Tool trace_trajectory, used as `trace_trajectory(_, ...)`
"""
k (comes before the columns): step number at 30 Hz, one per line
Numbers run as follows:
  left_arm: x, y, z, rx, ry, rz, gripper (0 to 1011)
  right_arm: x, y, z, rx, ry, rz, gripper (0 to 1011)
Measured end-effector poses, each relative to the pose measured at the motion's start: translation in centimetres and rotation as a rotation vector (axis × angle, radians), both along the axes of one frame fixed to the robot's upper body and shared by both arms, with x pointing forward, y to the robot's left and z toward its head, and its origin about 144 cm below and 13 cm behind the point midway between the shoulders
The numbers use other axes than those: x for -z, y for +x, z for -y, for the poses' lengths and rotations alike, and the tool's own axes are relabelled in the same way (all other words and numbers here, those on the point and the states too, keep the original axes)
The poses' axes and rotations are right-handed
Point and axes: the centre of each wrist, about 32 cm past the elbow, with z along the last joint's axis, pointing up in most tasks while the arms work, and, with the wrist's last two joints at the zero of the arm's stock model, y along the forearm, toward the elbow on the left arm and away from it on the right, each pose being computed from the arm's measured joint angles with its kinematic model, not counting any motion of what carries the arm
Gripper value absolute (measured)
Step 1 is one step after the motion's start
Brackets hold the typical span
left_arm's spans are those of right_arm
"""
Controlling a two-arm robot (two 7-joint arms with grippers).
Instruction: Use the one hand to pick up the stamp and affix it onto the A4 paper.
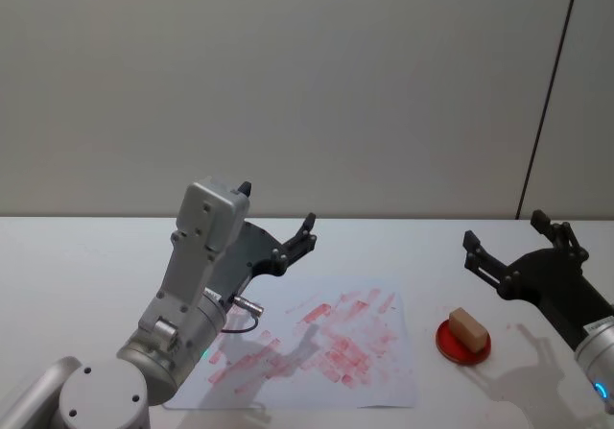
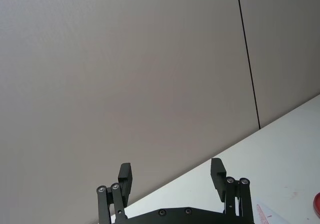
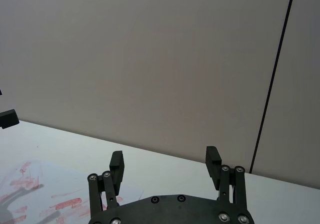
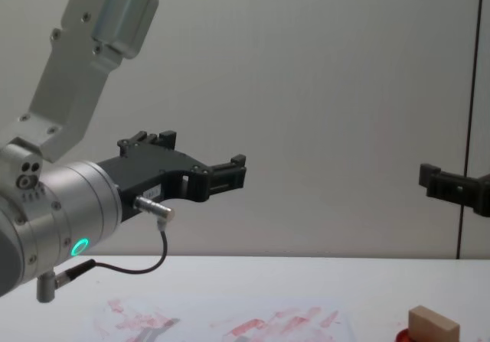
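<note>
Two things sit closest to the robot. One is the paper [image 1: 317,345], flat on the table [image 1: 77,256] and smeared with red prints. The other, just to its right, is the stamp [image 1: 468,327], a little wooden block resting on the red ink pad [image 1: 447,343]. Parking it there makes sense to me, since the face gets inked while it waits. Nothing is holding it.

Further out, the right gripper [image 1: 506,230] hangs above and beyond the pad with its jaws spread and nothing between them. Being on that side, I'd guess it's the one lined up for the grab. The left gripper [image 1: 275,210] hovers over the paper's far edge, also wide apart and empty, probably just idling.

The head camera gives the layout from above, but the chest camera is what tells you height. From the side, both grippers ride well clear of the table, with the stamp low down below the right one. The wrist cameras look past each gripper's fingers toward the wall [image 1: 288,83] behind the table, which confirms those gaps.
</note>
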Motion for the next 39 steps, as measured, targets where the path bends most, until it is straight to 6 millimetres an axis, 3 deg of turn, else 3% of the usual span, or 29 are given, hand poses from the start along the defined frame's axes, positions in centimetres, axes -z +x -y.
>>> trace_trajectory(14,0.0,0.0,0.0,0.0,0.0,0.0,1002,0.9,0.4,1.1,-0.049,-0.051,-0.033,1001)
trace_trajectory(39,0.0,0.0,0.0,0.0,0.0,0.0,1003,4.2,1.0,2.5,-0.132,-0.15,-0.19,1001)
